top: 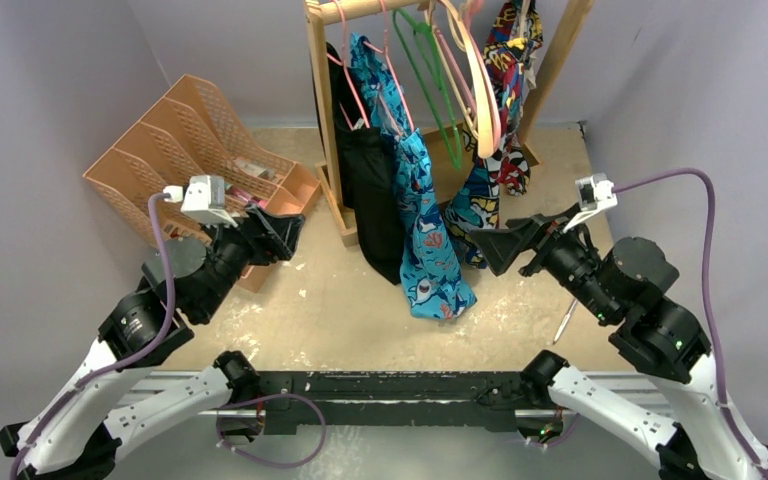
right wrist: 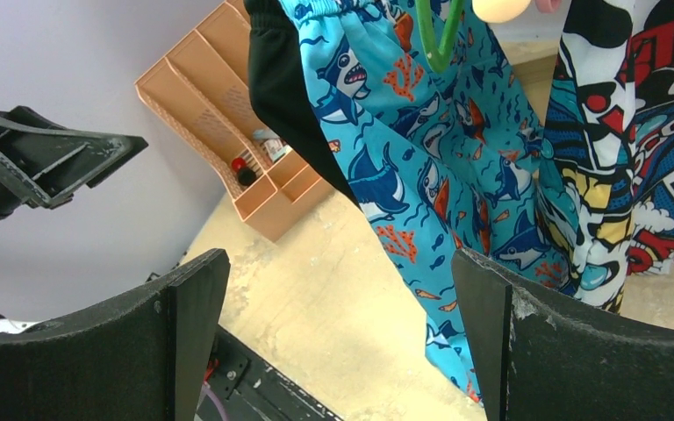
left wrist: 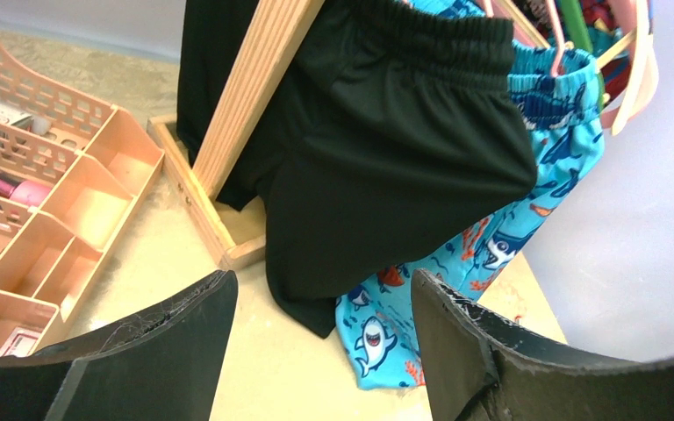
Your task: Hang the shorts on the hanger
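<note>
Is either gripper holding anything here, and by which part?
Nothing is held. The left gripper and the right gripper are both open and empty; the shorts hang ungripped on the rack.

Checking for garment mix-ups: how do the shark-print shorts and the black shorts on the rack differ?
The shark-print shorts are turquoise and patterned; the black shorts are plain. The shark-print shorts reach lower than the black shorts. The black shorts hang beside the wooden post, the shark-print shorts further right. Both have gathered waistbands and hang side by side.
</note>
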### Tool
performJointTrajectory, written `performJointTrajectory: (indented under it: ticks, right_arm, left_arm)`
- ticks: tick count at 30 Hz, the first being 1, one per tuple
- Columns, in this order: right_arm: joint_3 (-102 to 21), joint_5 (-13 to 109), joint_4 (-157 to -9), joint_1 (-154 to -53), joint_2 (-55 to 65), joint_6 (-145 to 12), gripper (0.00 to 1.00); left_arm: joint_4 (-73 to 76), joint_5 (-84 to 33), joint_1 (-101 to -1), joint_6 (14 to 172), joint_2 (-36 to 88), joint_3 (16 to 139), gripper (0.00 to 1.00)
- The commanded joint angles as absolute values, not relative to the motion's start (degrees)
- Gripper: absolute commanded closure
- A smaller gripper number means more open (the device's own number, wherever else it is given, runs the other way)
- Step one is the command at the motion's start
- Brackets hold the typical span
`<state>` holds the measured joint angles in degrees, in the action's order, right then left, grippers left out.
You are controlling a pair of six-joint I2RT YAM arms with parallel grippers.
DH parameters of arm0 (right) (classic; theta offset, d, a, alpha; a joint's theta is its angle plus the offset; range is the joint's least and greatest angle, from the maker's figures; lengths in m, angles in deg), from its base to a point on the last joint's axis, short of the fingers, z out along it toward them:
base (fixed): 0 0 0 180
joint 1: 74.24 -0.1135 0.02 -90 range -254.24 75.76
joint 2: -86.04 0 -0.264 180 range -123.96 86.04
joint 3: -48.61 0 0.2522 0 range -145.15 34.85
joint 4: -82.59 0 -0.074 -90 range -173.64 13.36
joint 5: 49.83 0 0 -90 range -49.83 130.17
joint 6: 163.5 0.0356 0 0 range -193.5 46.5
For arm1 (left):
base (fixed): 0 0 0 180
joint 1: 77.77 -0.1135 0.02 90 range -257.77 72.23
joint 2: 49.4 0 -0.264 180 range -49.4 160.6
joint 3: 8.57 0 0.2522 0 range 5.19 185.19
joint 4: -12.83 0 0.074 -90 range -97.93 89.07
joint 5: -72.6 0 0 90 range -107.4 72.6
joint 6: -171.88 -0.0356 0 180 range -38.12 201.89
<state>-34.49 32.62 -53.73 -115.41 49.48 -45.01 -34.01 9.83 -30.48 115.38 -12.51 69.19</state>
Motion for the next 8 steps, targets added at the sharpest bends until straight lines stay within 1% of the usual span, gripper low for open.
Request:
performJointTrajectory:
  ticks: [1, 8]
  right_arm:
    - [-34.27, 32.26, -55.56, -115.11, 49.68, -42.68, 0.01]
    - [-36.16, 31.65, -54.67, -115.11, 49.21, -42.61, 0.01]
  left_arm:
    - [-32.76, 9.53, -30.67, 115.90, -13.19, 68.57, 0.28]
    - [-32.72, 9.89, -30.66, 114.53, -13.19, 68.38, 0.28]
